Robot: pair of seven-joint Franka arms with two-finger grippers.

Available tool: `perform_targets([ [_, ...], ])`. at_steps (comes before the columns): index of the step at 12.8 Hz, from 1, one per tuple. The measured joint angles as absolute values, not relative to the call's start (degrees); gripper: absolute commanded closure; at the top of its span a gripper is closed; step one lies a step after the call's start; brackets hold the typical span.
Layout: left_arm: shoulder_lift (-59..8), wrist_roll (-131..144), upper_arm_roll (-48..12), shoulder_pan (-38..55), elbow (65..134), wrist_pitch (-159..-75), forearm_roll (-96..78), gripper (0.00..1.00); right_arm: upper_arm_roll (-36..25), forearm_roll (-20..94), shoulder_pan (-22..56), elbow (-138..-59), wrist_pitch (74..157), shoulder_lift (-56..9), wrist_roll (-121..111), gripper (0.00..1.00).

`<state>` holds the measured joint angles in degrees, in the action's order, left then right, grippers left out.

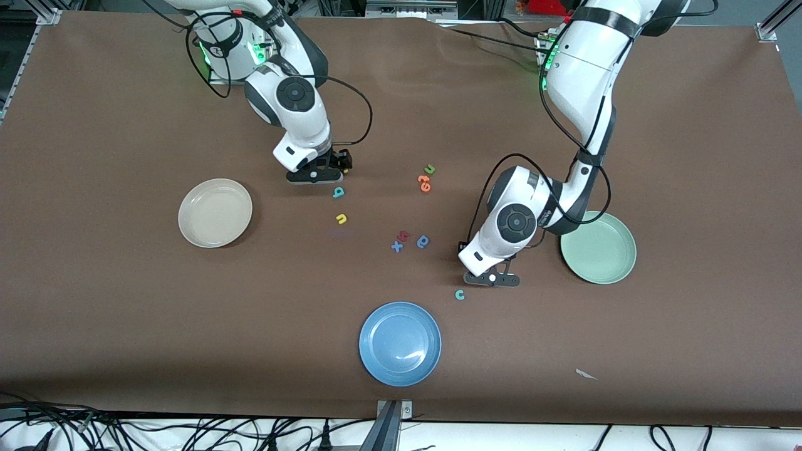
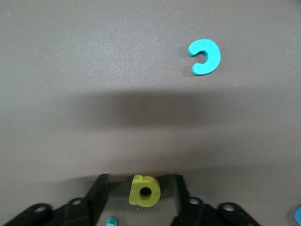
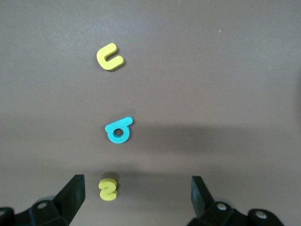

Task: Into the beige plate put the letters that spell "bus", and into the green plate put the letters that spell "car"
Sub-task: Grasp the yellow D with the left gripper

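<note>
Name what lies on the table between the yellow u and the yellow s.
The teal b lies between the yellow u and the yellow s, clearest in the right wrist view.

A wide tabletop (image 1: 125, 300) covered in a matte brown sheet fills nearly the whole front view, its surface slightly rippled near the edge where the bases stand. Even overhead light falls on it, leaving soft, blurred shadows and a faint sheen. Silver aluminium frame corners (image 1: 769, 26) show at the two upper corners of the sheet. Along the edge nearest the front camera runs a white strip (image 1: 532, 435) crossed by loose black cables (image 1: 75, 426), with a grey metal bracket (image 1: 393, 418) at its middle. A small white scrap of paper (image 1: 586, 374) lies on the brown sheet, toward the left arm's end.
</note>
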<state>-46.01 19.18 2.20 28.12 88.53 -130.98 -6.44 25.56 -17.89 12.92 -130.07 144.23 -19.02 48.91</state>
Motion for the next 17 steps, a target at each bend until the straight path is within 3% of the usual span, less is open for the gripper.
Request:
perform_targets([
  [6,-46.1,23.2,2.4,29.2,88.1,-131.0,-4.8,0.84,26.0,-19.7,13.8,-130.1,148.1,-23.0,54.4,0.0],
  [13,-46.1,23.9,3.3,28.7,87.8,-130.8,-4.7,0.92,26.8,-30.4,16.0,-130.1,151.5,-28.4,63.1,0.01],
  [17,-44.2,12.6,4.1,21.8,85.9,-123.9,-4.7,0.92,26.8,-31.3,16.0,-130.1,151.5,-28.3,63.5,0.11],
])
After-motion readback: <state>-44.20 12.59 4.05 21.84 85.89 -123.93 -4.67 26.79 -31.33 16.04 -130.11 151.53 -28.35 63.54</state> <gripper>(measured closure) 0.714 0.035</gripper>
